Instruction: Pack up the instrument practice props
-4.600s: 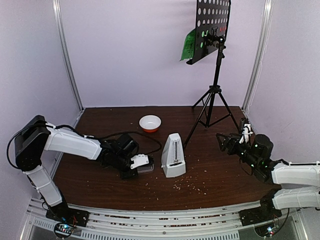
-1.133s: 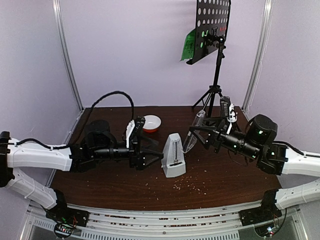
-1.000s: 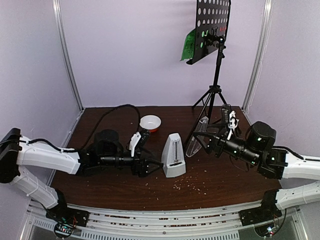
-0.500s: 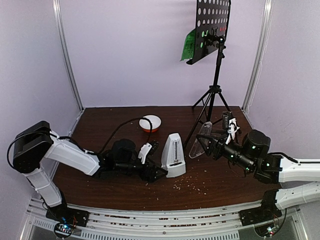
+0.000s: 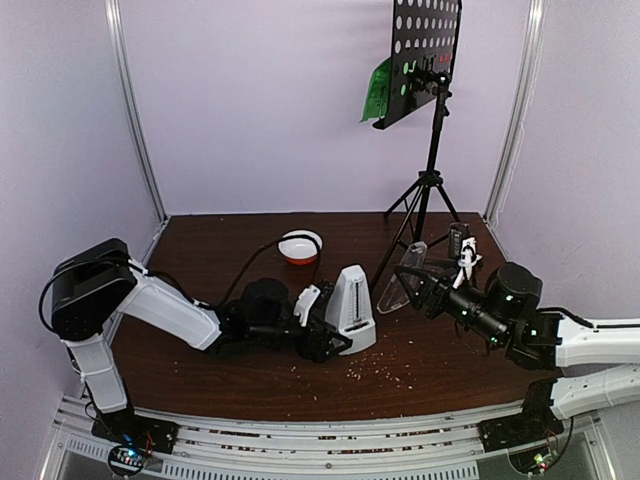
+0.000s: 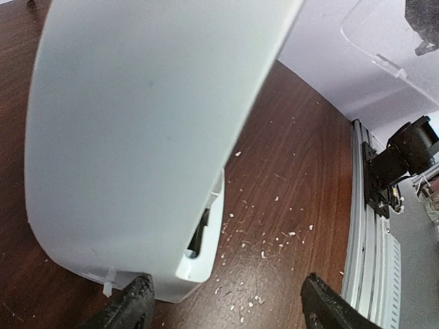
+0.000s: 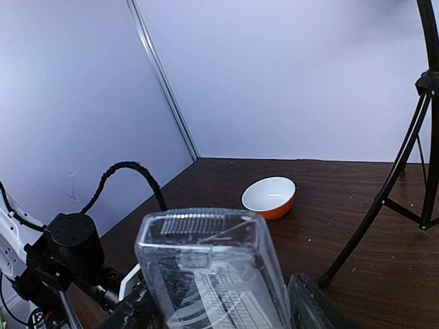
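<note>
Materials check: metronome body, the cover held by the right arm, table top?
Metronome: smooth white plastic by the look, seamless moulded shell. Cover: clear rigid plastic, see-through with moulded ribs. Table top: dark wood grain, slight sheen; veneer or laminate, cannot tell.
</note>
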Controlling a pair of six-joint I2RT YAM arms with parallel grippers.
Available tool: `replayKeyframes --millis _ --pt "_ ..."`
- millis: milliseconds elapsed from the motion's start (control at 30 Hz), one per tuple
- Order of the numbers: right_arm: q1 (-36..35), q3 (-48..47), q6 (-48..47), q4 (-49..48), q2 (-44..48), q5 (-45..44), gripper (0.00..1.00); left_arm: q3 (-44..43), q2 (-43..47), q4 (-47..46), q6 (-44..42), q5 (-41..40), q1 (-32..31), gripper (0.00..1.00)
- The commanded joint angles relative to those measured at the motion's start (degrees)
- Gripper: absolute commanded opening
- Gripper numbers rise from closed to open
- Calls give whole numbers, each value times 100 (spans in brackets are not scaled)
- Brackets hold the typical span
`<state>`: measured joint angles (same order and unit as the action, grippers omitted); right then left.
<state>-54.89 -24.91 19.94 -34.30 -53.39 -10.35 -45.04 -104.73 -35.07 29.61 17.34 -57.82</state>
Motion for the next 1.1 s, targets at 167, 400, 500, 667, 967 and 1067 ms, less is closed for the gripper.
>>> replayKeyframes --millis 167,400,500,667,967,1067 --pt "-22 50 -151 28 252 -458 53 -209 21 -406 -295 146 -124 77" --pt "-27 284 -294 -87 381 -595 54 -257 1647 1312 -578 139 725 80" --pt "-30 356 -452 -186 327 -640 54 -784 2275 2329 -872 618 1503 84" --pt "-31 414 -476 -456 -18 -530 54 -2495 2377 4481 -1880 1010 2595 89" --pt "-112 466 -637 -1715 -1163 -411 54 -2063 2915 4145 -2304 137 3636 89" --pt "-160 438 -809 -2154 -1584 -267 53 -1626 3149 3767 -2211 127 3843 89"
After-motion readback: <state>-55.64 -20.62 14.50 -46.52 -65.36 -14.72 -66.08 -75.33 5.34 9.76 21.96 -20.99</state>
